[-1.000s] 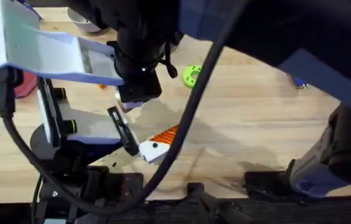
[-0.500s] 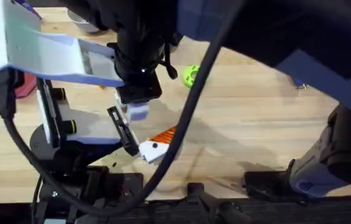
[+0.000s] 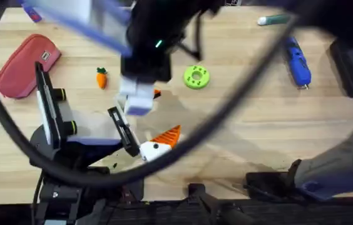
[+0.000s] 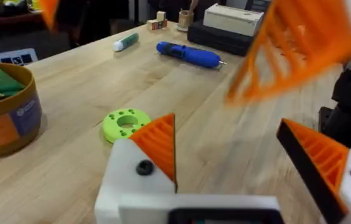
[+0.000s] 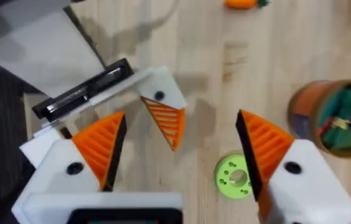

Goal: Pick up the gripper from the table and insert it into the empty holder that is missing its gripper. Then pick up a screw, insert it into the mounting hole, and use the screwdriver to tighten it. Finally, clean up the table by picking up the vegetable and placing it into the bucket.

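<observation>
My left gripper (image 4: 244, 165) is open, with an orange wedge tip on both white fingers. The nearer holder (image 3: 151, 149) carries the gripper (image 3: 168, 135). A dark spot marks its mounting hole (image 5: 159, 95), and I cannot tell whether a screw sits in it. My right gripper (image 5: 182, 149) hovers open and empty just above the farther holder. The blue screwdriver (image 3: 296, 60) lies at the far right of the table (image 3: 258, 119). The vegetable (image 3: 101, 77) lies at the far left. The bucket (image 5: 334, 118) holds green things.
A green ring (image 3: 196, 77) lies mid-table behind the grippers. A red pouch (image 3: 23, 62) sits at the far left and a teal marker (image 3: 273, 20) at the back right. The right arm's cable (image 3: 226, 106) arcs across the middle.
The right arm has swung out from under the camera, uncovering the far half of the table. Its gripper stays over the left gripper. The left arm has not moved.
</observation>
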